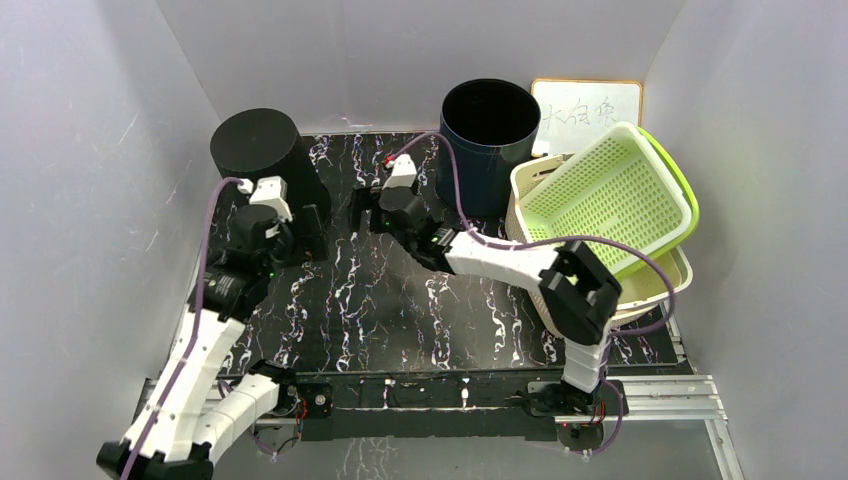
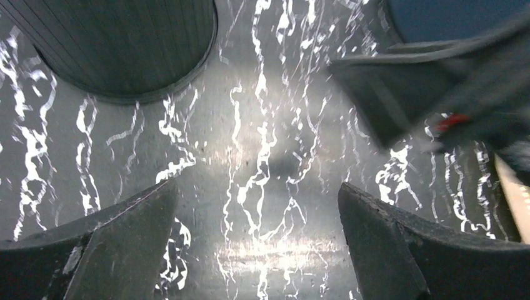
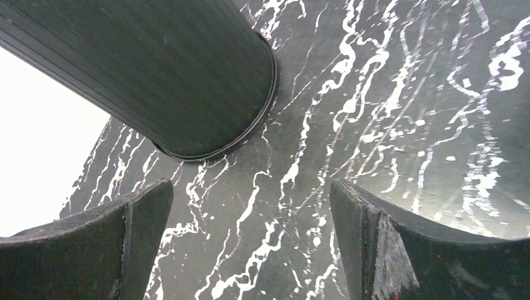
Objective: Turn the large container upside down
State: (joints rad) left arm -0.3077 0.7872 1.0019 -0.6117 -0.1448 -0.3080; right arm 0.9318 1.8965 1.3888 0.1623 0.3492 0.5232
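The large black ribbed container point(image 1: 258, 150) stands at the back left of the marble table, its closed flat end up and its rim down on the table. It also shows in the left wrist view point(image 2: 119, 44) and the right wrist view point(image 3: 162, 69). My left gripper point(image 1: 310, 232) is open and empty just right of the container, well above the table point(image 2: 259, 212). My right gripper point(image 1: 368, 212) is open and empty a little further right, facing the container point(image 3: 250, 212). Neither gripper touches it.
A dark blue container point(image 1: 490, 140) stands upright, mouth up, at the back centre. A green mesh basket point(image 1: 610, 195) leans in a cream basket point(image 1: 670, 275) at the right. A white board with writing point(image 1: 588, 105) stands behind. The right gripper's body point(image 2: 425, 94) shows in the left wrist view.
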